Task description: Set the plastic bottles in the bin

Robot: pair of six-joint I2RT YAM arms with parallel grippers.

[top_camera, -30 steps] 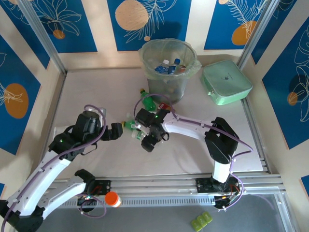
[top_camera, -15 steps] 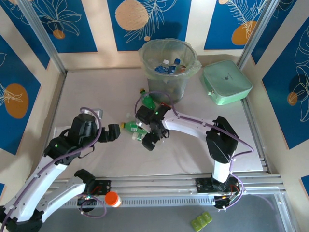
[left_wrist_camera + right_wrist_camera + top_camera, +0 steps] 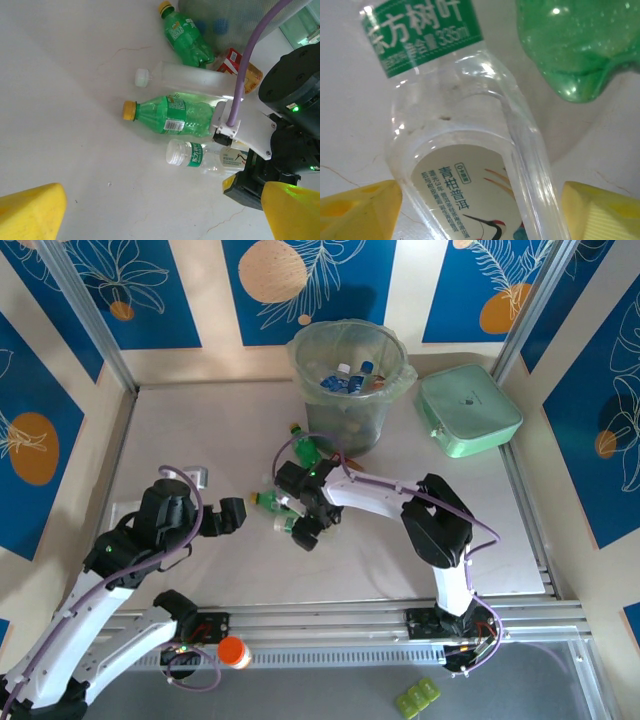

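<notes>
A clear green-labelled bottle is seen lying on its side near the middle of the counter. It is straddled by the right tool, whose yellow fingers are set wide to either side of its body. In the right wrist view the finger at 9 o'clock appears to touch the plastic while a gap is left at the other, so the bottle is not clamped. In the left wrist view, a green bottle with a yellow cap is laid flat just at 12 o'clock of it, cap pointing to 9 o'clock. Beyond that a clear white-capped bottle is laid roughly parallel, close beside it. A second green bottle is found further toward 12 o'clock, its cap turned to 11 o'clock, near the foot of the bin. A red and yellow pack lies at 3 o'clock of that bottle. In the top view the bin is stood upright at 12 o'clock of the counter, lined with a thin clear bag, and several blue-capped bottles are gathered inside it. The left tool is held at 9 o'clock of the bottle cluster, its fingers spread wide with nothing between them, apart from every bottle. A mint-green box is set on the counter at 3 o'clock of the bin.
</notes>
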